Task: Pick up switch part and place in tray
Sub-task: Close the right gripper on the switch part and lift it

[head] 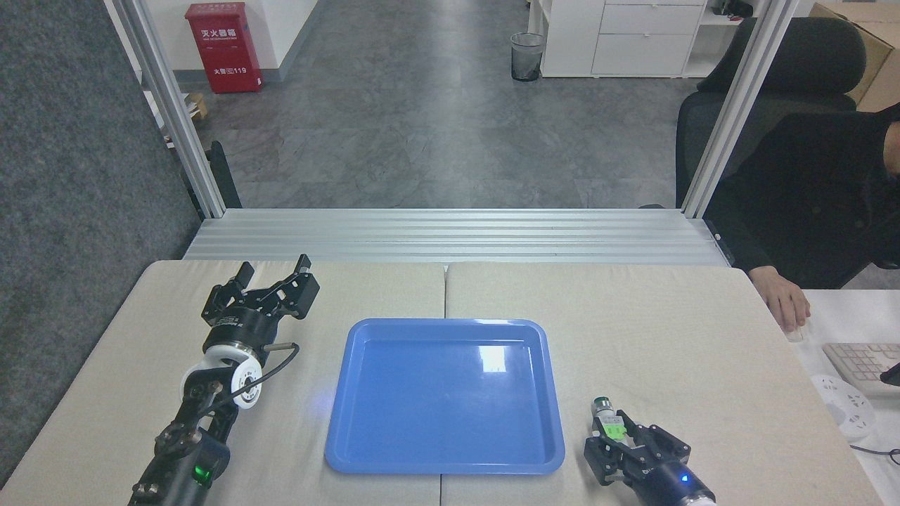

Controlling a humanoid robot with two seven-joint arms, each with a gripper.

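Switch part (607, 419): small, dark round metallic cap at far end, bright green block in the middle, whitish clear base nearest the camera. Lies on the beige table surface, long axis running roughly away from the viewer, just right of the tray's near right corner, not touching it. Tray (446, 465): large flat blue rectangle, rounded corners, low raised rim, glossy with a window glare; interior bare

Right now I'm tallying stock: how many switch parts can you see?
1. The switch part sits on the table right of the tray, between the fingers of the right gripper. None in the tray; none visible elsewhere.
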